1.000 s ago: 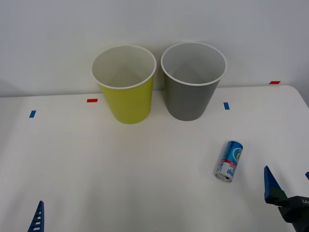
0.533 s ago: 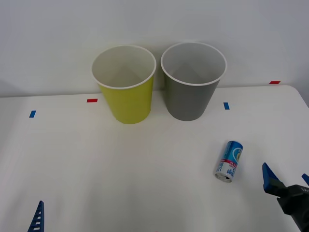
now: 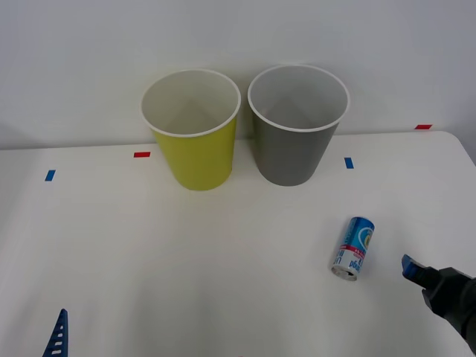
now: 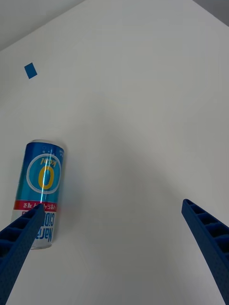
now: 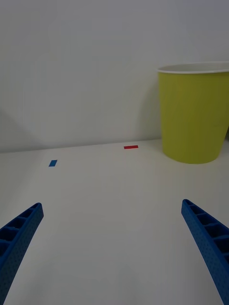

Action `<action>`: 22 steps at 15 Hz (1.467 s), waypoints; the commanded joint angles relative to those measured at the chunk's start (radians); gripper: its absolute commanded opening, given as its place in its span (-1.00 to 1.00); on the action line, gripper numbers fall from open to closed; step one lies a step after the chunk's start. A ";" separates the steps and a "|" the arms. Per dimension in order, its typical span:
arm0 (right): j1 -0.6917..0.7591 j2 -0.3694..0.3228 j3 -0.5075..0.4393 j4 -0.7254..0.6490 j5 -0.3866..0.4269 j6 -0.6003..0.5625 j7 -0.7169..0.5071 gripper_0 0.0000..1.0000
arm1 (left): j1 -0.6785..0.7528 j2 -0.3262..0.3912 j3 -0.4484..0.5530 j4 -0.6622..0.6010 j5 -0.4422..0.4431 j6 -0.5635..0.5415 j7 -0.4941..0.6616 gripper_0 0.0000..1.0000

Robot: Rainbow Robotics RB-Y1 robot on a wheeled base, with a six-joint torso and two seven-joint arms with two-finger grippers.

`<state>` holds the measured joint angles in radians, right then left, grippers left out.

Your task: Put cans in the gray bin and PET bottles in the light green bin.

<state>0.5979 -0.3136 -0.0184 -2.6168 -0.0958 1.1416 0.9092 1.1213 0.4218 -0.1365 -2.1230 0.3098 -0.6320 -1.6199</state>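
Can [image 3: 352, 248] lies on its side on my desk [image 3: 186, 260], at 5 o'clock from the gray bin [image 3: 296, 126] (upright); right tool [image 4: 114, 233], fingers apart, hovers just beside it.

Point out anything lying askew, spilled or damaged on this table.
Only the can stands out: it lies on its side on the table, apart from both upright bins. No spill or dent shows. The open right tool is beside it.
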 commanded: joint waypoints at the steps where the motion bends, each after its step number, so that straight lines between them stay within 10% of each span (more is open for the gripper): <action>1: -0.112 -0.005 -0.022 -0.001 -0.044 0.172 -0.010 1.00 | 0.000 0.000 0.000 0.000 0.000 0.000 0.000 1.00; 5: -0.250 -0.025 -0.045 -0.001 -0.113 0.354 -0.024 1.00 | 0.000 0.000 0.000 0.000 0.000 0.000 0.000 1.00; 22: -0.575 -0.297 0.011 0.370 -0.450 0.356 -0.167 1.00 | 0.000 0.000 0.000 0.000 0.000 0.000 0.000 1.00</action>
<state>0.0424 -0.5958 -0.0216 -2.2723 -0.5333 1.4976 0.7454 1.1213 0.4218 -0.1365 -2.1230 0.3098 -0.6320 -1.6199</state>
